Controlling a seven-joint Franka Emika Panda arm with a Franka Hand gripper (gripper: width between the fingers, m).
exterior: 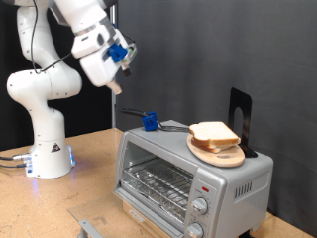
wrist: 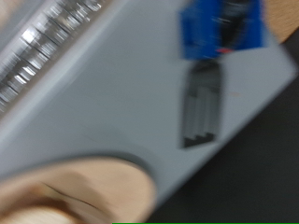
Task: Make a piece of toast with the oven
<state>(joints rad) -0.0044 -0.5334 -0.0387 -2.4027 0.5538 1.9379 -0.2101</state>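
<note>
oven [wrist: 121,103] grey top seen from above, blurred | wire rack [wrist: 42,47] glimpsed at one corner | blue block [wrist: 224,26] on oven top near edge | dark slotted patch [wrist: 203,105] just beside it | round wooden plate [wrist: 84,191] partly cut off | claw not shown

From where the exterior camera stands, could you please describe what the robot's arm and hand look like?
The arm is glossy white with rounded segments and dark joint seams, standing on a white base that carries a small triangular warning sticker. The hand is white too, with blue parts fixed near the wrist. Dark cables run from the base across the table.
</note>
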